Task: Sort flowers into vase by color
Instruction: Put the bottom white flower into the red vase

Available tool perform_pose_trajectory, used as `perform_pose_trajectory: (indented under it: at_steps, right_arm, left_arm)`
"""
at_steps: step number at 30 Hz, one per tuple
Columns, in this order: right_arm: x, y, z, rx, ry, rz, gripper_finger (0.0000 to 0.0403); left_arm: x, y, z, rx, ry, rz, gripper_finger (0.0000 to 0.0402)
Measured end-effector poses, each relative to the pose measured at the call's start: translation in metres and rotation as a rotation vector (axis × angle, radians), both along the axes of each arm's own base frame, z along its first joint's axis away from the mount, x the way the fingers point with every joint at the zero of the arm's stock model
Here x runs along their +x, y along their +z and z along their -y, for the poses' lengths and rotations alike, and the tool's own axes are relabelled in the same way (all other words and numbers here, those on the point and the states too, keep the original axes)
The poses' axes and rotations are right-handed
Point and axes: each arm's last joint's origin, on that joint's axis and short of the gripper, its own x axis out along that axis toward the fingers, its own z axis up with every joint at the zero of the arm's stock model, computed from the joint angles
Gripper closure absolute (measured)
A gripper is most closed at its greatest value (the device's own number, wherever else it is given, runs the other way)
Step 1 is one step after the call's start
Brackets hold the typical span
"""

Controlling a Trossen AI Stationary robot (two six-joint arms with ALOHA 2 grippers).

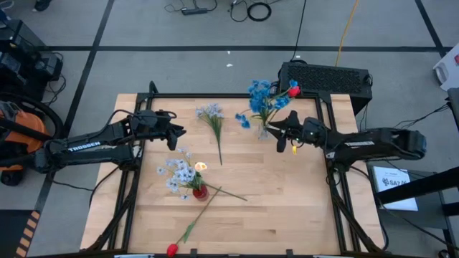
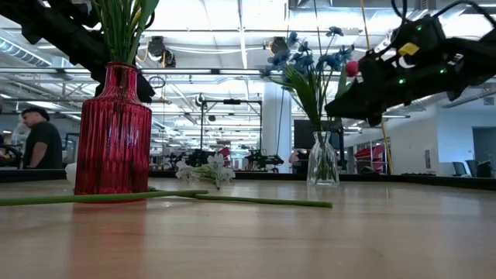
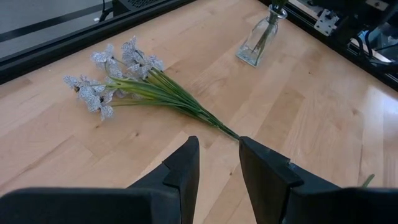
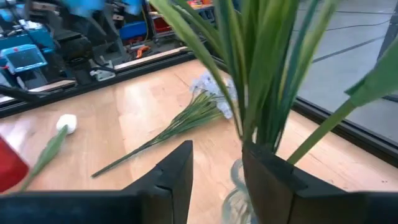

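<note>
Probably a robotics lab: floor cables [image 1: 247, 10], distant workbenches [image 2: 256, 161].

flowers [image 1: 264, 100] in glass vase [image 1: 263, 132], table's [image 1: 287, 208] back

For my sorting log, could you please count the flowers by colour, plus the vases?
Bright blue clusters: 1
Pale blue-white clusters: 2
Red buds: 2
White-yellow blooms: 1
Vases: 2
Total: 8

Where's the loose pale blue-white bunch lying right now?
In the high view the pale blue-white bunch lies flat on the table's far half, between the left gripper and the clear vase, its stem end pointing toward the table's centre.
</note>
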Motion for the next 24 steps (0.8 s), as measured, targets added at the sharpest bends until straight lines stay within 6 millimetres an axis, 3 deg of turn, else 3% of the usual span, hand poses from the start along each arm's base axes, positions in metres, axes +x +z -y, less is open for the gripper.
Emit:
perform_pose_trajectory:
  at_steps: [7, 13, 18, 21, 24]
  right_arm:
    - [-0.011, 0.021, -0.015, 0.037, -0.032, -0.091, 0.0297]
    - [-0.015, 0.067, -0.027, 0.111, -0.093, -0.344, 0.0346]
    - [-0.015, 0.101, -0.034, 0.278, -0.174, -0.464, 0.0397]
    - [-0.009, 0.107, -0.036, 0.401, -0.235, -0.437, 0.0395]
    - [0.0, 0.098, -0.041, 0.49, -0.27, -0.459, 0.0399]
  left_arm:
    - [0.0, 0.0, 0.0, 0.0, 0.0, 0.0, 0.0281]
    - [0.0, 0.0, 0.0, 0.0, 0.0, 0.0, 0.0281]
    - [0.0, 0.0, 0.0, 0.0, 0.0, -0.001, 0.0281]
    - [0.0, 0.0, 0.0, -0.005, -0.007, -0.003, 0.0281]
    - [0.0, -0.002, 0.002, -0.032, -0.04, -0.016, 0.0281]
